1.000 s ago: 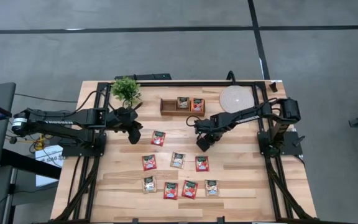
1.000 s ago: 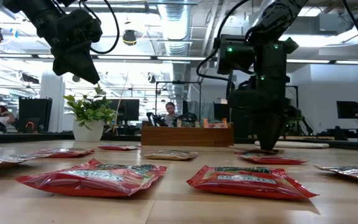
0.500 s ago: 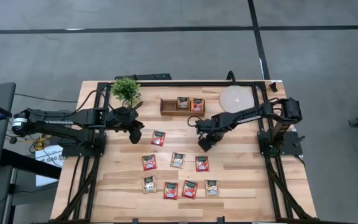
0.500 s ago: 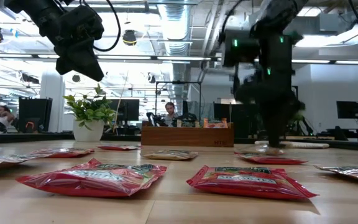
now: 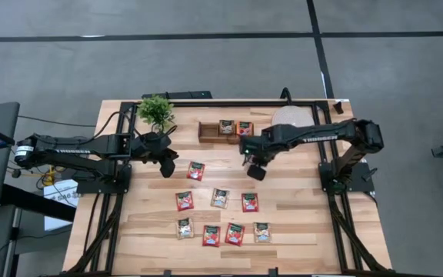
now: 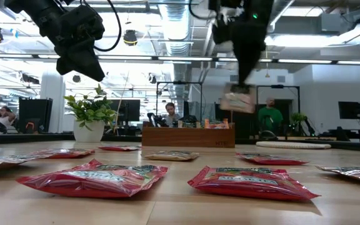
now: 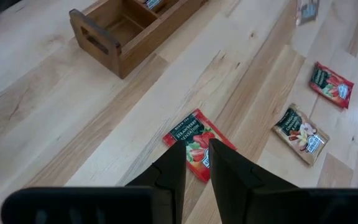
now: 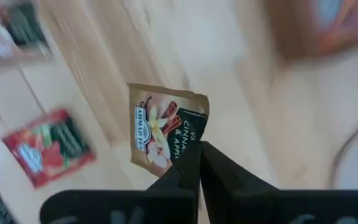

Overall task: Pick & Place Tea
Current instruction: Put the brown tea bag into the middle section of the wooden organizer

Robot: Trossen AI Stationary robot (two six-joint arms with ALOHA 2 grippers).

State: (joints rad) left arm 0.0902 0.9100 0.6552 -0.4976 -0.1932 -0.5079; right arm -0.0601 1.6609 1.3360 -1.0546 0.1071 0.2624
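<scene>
We carry a pale beige sachet (image 8: 166, 127) in the right gripper (image 8: 197, 163), its jaws pinched tight on one corner so the packet hangs free — lifted off the counter (image 5: 298, 223), just in front of the wooden box (image 5: 206, 131). That box, already holding a couple of sachets, is in our judgement the drop point, hence the height. The left gripper (image 7: 196, 163) hovers in front of the box's other end, above a red sachet (image 7: 196, 138), its jaws only narrowly parted and gripping nothing. Seven more sachets (image 5: 234, 233) lie flat farther out from the box — spread apart, so each can be pinched alone.
</scene>
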